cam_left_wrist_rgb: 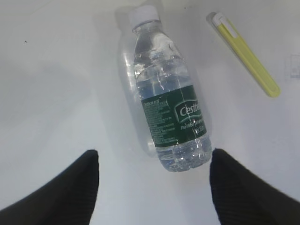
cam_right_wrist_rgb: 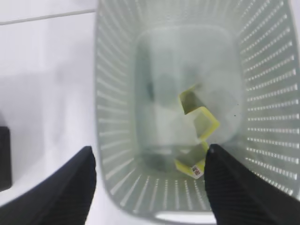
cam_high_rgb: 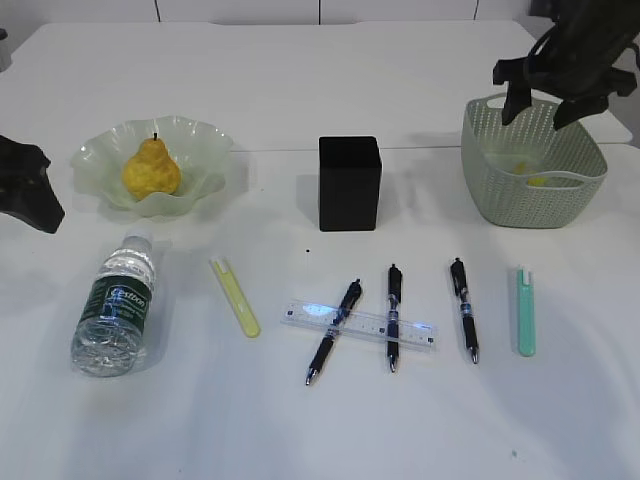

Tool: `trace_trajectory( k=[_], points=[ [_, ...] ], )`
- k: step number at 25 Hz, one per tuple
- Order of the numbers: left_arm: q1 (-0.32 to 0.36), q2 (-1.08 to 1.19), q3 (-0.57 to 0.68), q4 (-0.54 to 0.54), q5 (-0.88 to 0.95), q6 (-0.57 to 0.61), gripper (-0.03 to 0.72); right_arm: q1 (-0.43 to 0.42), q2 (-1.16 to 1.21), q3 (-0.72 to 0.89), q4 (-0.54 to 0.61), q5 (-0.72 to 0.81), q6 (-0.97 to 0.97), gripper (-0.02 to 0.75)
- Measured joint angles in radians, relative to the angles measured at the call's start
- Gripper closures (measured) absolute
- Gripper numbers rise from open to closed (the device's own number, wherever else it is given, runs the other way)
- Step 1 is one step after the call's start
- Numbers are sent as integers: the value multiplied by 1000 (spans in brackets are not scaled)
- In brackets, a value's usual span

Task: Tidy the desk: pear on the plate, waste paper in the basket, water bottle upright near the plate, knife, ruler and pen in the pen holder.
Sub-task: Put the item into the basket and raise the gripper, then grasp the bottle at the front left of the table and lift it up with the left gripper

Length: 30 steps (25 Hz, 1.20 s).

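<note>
My right gripper (cam_right_wrist_rgb: 147, 187) spread wide above the basket (cam_high_rgb: 487, 180) — waste paper (cam_right_wrist_rgb: 197, 136) lying inside, left gripper (cam_left_wrist_rgb: 153, 187) spread too, empty, water bottle (cam_left_wrist_rgb: 168, 103) lying at its twelve o'clock, pear (cam_high_rgb: 151, 168) on the plate (cam_high_rgb: 205, 150)

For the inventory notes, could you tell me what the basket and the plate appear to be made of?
The basket: likely matte sage-green plastic, its moulded walls perforated in a woven pattern. The plate: pale green and translucent with a ruffled rim, either glass or plastic.
</note>
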Motion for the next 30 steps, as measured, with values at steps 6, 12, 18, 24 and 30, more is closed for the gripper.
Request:
trace_trajectory(
  k=[6, 12, 18, 24, 30],
  points=[
    [0, 0, 0, 0, -8, 0, 169, 0, -101, -4, 48, 162, -39, 203],
    [0, 0, 0, 6, -9, 0, 169, 4, -188, 47, 81, 223, -43, 202],
    [0, 0, 0, 31, -31, 0, 169, 13, -336, 280, 84, 223, -76, 202],
    [0, 0, 0, 79, -57, 0, 169, 76, -522, 573, 64, 224, -108, 202],
    [0, 0, 0, 17, -55, 0, 169, 150, -681, 790, 48, 218, -108, 202]
  ],
)
